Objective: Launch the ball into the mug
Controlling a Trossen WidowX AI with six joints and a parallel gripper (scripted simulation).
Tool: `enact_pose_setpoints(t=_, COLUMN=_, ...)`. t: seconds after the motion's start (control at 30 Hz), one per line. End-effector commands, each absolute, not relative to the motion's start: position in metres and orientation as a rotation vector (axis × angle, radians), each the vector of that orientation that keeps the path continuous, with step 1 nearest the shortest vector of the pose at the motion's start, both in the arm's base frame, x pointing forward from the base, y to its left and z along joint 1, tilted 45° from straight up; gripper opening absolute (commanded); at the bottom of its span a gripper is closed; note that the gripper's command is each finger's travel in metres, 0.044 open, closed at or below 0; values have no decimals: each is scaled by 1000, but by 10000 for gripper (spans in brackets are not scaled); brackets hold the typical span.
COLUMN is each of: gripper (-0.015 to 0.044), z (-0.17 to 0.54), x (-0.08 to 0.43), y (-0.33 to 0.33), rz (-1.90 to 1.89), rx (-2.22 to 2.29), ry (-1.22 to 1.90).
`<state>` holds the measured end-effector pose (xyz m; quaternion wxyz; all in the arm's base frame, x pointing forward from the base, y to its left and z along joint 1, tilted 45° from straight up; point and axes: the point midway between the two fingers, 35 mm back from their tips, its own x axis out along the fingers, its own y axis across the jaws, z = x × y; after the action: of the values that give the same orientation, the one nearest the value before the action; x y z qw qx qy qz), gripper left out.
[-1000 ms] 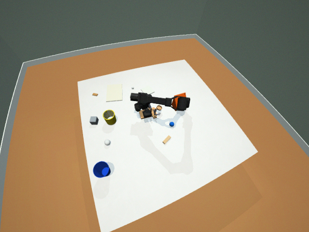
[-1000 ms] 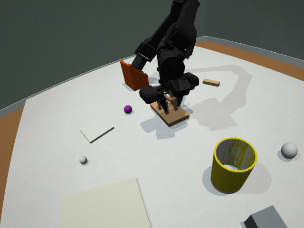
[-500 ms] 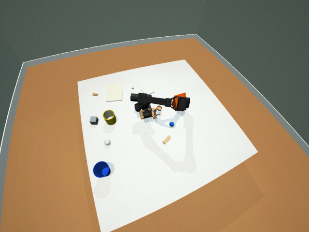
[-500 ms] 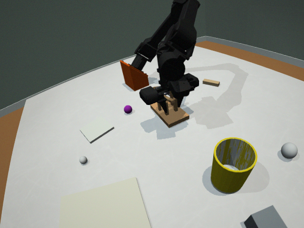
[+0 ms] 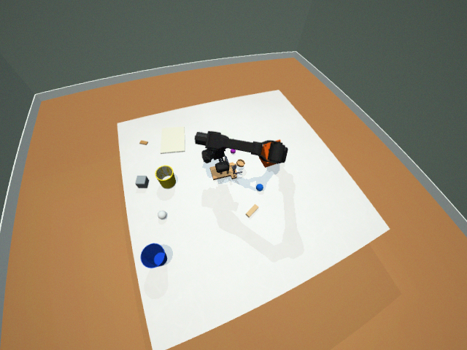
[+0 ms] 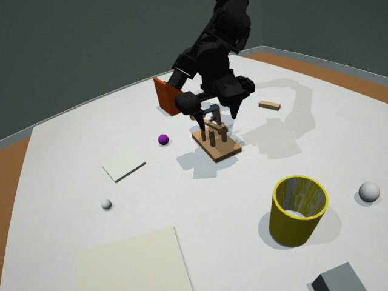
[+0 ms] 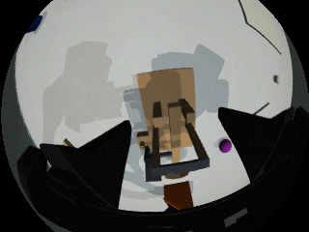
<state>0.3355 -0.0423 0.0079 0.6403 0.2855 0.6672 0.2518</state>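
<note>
Claw (image 5: 222,165) (image 6: 218,123) (image 7: 177,118) spread wide over the catapult (image 5: 217,173) (image 6: 230,150) (image 7: 166,84), nothing pinched; in the wrist view the fingertips sit either side of it, apart from each other. Catapult base flat on the tabletop (image 5: 211,294) (image 6: 150,200) (image 7: 121,29), wooden posts upright, dark bar frame at the cup end. Yellow mug (image 5: 166,176) (image 6: 293,225) upright, well apart from the catapult, off the end away from the cup. Several balls around, can't tell which one is the task's: blue ball (image 5: 259,187) and purple ball (image 6: 163,139) (image 7: 225,146) on the tabletop near the catapult, light grey ball (image 5: 162,214) (image 6: 368,191) near the mug, smaller grey ball (image 6: 106,204) near the cream panel (image 5: 173,139) (image 6: 131,263). Blue cup (image 5: 153,255) well apart from the mug, grey block (image 5: 141,181) (image 6: 341,278) near the mug
</note>
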Motion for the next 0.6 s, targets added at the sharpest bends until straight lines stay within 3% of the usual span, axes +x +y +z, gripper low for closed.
enact_pose_setpoints(t=0.0, gripper=440, z=44, x=332, y=-78, rz=567, rx=647, ry=1511)
enact_pose_setpoints(t=0.4, gripper=440, z=38, x=332, y=-73, rz=563, rx=655, ry=1507)
enact_pose_setpoints(t=0.57, gripper=440, z=7, x=332, y=-42, rz=565, rx=656, ry=1506)
